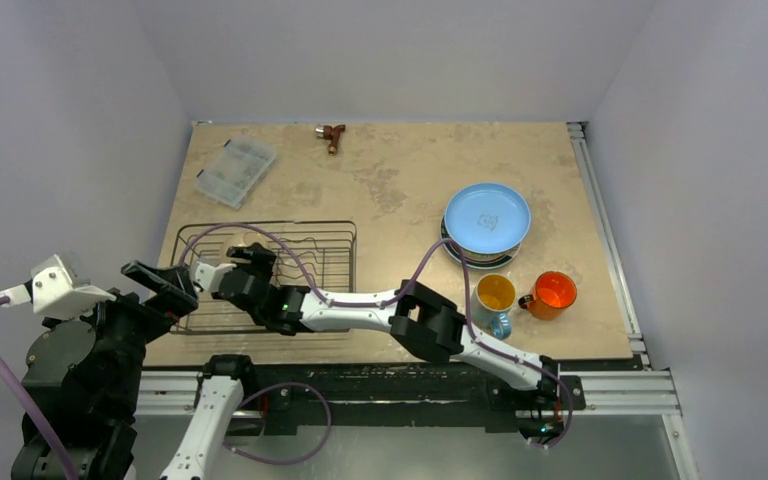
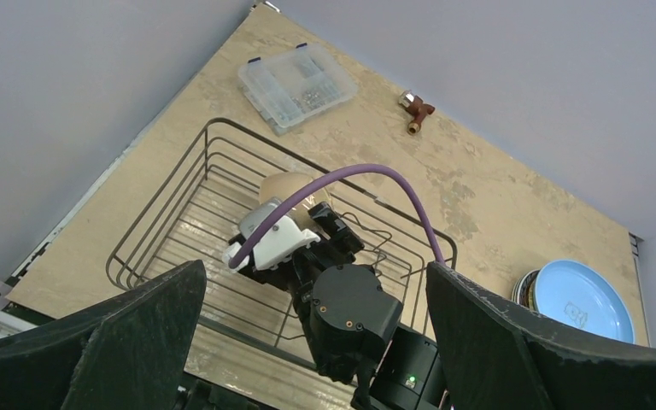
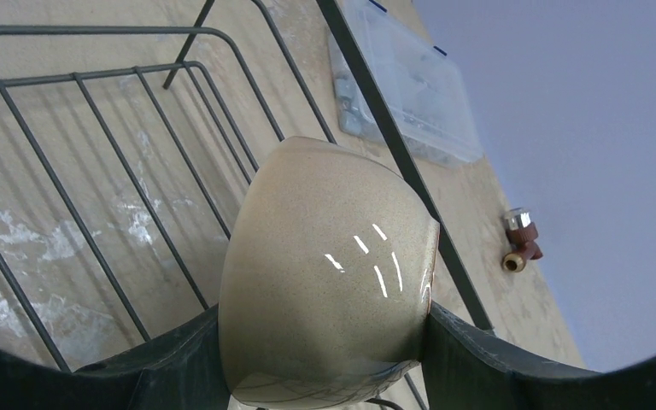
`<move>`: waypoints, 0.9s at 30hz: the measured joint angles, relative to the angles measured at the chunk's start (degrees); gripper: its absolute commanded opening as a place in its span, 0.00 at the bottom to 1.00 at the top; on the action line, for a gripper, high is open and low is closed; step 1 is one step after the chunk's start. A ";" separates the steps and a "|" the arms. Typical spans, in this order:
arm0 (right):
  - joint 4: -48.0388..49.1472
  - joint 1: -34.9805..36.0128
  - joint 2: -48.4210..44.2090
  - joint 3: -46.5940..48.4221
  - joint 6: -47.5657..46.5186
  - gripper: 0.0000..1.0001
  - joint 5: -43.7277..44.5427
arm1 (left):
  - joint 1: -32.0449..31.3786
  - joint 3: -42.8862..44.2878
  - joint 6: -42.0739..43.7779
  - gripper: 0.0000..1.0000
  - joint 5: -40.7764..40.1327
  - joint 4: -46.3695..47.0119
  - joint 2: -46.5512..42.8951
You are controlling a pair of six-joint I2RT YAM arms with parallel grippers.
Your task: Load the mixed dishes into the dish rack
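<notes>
right arm (image 1: 360, 305) reaches across the beige bench (image 1: 390, 180) to the rectangular black wire dish rack (image 1: 325, 240) at its left. right jaws grip a small cream glazed bowl (image 3: 325, 273), one jaw on each side. the bowl is tilted on its side within the rack outline, above the floor wires; contact with the wires cannot be determined. left arm (image 1: 90, 330) is raised at the rack's near left corner, left jaws spread wide and empty. at bench right: light blue plate (image 1: 487, 217) on top of a plate stack, with blue mug (image 1: 495, 303) and orange mug (image 1: 552, 294) near it. clear plastic compartment box (image 1: 235, 170) and small brown tool (image 1: 332, 134) lie at the far edge.
</notes>
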 measured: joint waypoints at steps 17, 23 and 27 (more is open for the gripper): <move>-3.26 0.31 0.00 -1.75 -8.83 0.41 -0.70 | 0.00 -0.28 0.07 1.00 1.46 0.31 -0.13; -4.79 0.42 -0.24 -1.79 -9.42 0.71 -2.19 | 0.00 -0.13 0.07 1.00 2.08 0.33 -0.13; -8.66 0.33 -1.77 -1.79 -8.59 0.90 -5.33 | 0.00 0.17 0.07 1.00 2.51 0.35 -0.13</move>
